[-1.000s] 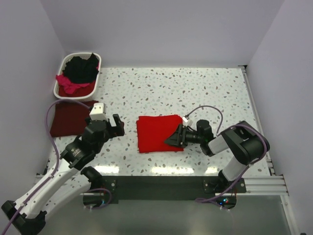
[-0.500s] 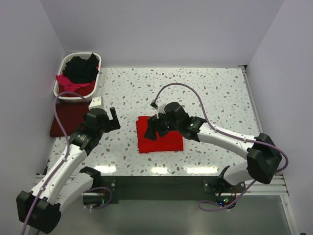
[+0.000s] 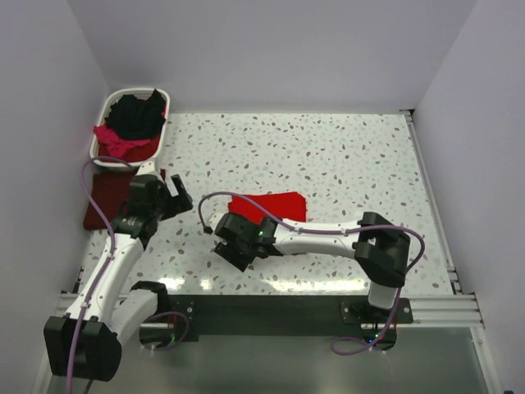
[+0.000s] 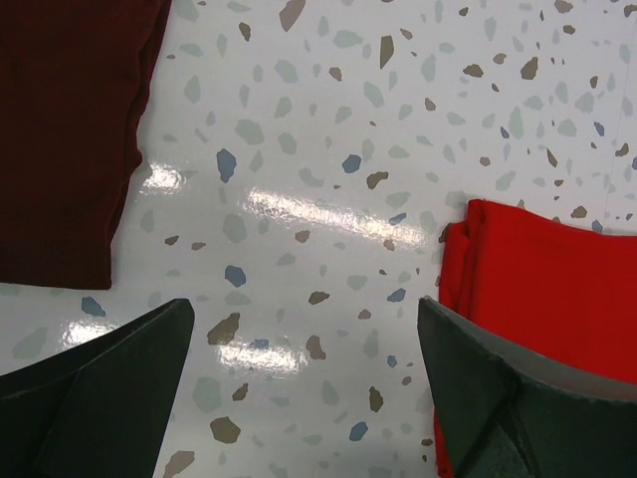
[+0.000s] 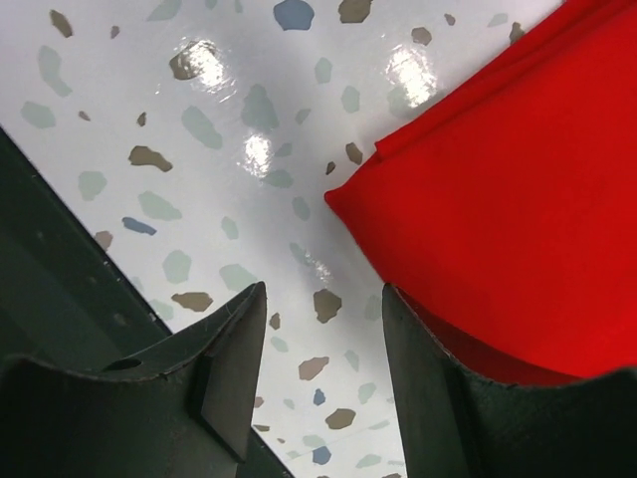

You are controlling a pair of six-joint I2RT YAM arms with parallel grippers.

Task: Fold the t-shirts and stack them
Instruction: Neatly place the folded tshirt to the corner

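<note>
Both sets of jaws are open, holding nothing; my right gripper (image 5: 323, 299) sits closest, the red shirt (image 5: 498, 189) corner just ahead of it

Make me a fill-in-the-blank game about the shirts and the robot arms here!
The middle shirt is bright ____.
The black shirt and pink shirt lie in the white ____.
The left gripper and the right gripper are both ____.
The maroon shirt lies by the ____ arm.
Missing words: red; basket; open; left.
</note>
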